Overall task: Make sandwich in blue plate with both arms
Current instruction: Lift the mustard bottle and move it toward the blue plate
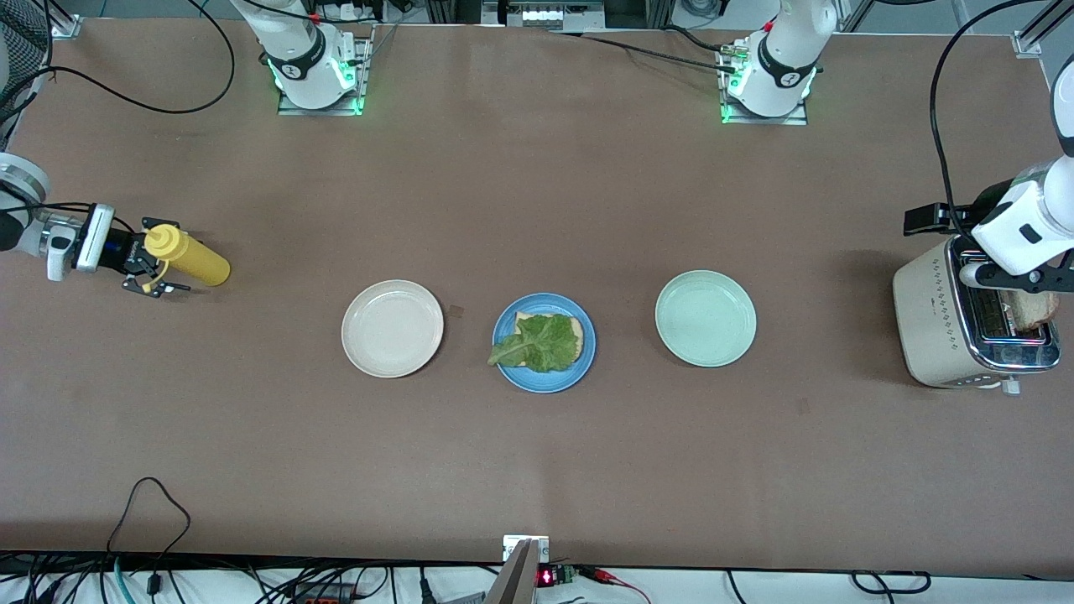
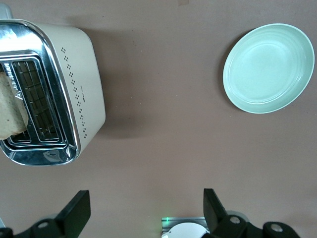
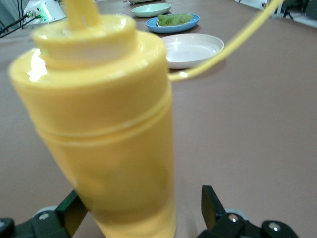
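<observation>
On the tabletop [image 1: 537, 470], the blue plate [image 1: 585, 356] holds 1 bread slice [image 1: 574, 325] under lettuce [image 1: 541, 344], between a cream plate [image 1: 392, 328] and a mint plate [image 1: 706, 318].

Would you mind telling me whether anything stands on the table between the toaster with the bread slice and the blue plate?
Yes: the mint-green plate lies on the table between the toaster, where the bread slice sticks up, and the blue plate. It is low and looks empty, so a lifted slice should pass over it.
</observation>
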